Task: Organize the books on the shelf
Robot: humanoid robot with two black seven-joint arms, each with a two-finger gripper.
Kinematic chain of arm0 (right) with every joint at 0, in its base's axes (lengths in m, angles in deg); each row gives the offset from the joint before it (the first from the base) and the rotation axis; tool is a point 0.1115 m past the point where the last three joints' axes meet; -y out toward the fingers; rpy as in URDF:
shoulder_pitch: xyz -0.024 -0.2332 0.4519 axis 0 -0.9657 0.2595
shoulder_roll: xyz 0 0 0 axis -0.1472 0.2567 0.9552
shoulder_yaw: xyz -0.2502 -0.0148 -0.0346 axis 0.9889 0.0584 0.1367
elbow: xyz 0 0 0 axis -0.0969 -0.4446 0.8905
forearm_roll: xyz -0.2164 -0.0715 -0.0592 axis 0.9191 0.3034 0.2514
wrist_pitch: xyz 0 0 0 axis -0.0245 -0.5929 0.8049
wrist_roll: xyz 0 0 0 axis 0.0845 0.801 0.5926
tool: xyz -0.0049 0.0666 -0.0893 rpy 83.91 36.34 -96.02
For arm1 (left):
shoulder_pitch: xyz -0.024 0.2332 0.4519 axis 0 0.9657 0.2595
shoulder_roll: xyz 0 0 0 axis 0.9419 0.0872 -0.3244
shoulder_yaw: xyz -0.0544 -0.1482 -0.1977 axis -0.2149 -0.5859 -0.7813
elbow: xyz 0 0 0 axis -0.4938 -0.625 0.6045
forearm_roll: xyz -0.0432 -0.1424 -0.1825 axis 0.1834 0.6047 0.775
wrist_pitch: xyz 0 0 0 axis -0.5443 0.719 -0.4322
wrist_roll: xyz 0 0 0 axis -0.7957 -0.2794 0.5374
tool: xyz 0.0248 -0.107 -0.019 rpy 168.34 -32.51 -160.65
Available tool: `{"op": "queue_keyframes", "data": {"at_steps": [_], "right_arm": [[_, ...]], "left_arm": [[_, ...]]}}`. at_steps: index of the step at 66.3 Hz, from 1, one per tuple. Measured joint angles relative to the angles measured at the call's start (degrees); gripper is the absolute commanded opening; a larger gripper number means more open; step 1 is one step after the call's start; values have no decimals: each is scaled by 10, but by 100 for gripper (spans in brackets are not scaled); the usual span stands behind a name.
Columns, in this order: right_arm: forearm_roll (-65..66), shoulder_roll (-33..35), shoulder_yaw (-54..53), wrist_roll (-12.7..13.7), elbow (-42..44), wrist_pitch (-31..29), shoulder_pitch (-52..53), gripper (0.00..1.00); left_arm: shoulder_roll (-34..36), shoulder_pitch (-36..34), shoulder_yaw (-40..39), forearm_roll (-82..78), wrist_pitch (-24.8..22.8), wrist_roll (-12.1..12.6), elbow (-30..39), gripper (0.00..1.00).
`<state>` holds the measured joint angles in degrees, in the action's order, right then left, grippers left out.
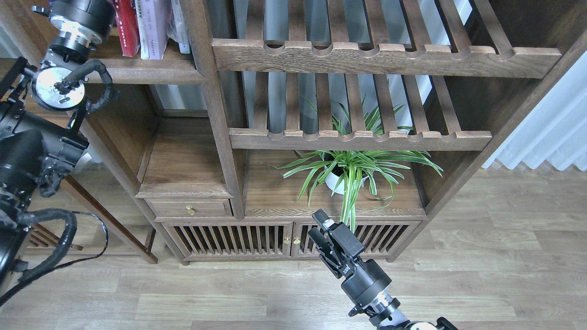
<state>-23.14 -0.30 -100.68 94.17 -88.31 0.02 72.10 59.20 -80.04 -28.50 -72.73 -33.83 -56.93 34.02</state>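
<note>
At the top left, a dark red book [124,25] and a white book with lavender cover [153,27] stand upright on the dark wooden shelf [151,71]. My left arm rises along the left edge; its silver-ringed wrist [75,18] sits just left of the red book, and the gripper itself is cut off by the top edge. Low in the middle, my right gripper [321,229] hangs in front of the cabinet doors, far below the books, fingers wide open and holding nothing.
A plastic-wrapped white book [179,25] leans right of the lavender one. Two slatted racks [367,59] with notched rails fill the centre. A potted spider plant [348,172] stands under the lower rack. There is a small drawer [190,208] and wooden flooring [504,256].
</note>
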Motion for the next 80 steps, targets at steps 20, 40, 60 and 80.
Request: {"op": "queue_keyframes", "data": {"at_steps": [20, 40, 60, 80], "right_arm": [[-1, -9, -1, -3, 0, 0, 4, 91], [-1, -9, -1, -3, 0, 0, 3, 92], [-1, -9, -2, -3, 0, 0, 3, 92], [-1, -9, -2, -2, -3, 0, 4, 92]], "left_arm": [[-9, 24, -13, 52, 0, -37, 80, 97], [-24, 41, -18, 82, 0, -42, 145, 97], [-18, 131, -33, 102, 0, -33, 271, 97], [83, 240, -72, 143, 0, -24, 356, 97]]}}
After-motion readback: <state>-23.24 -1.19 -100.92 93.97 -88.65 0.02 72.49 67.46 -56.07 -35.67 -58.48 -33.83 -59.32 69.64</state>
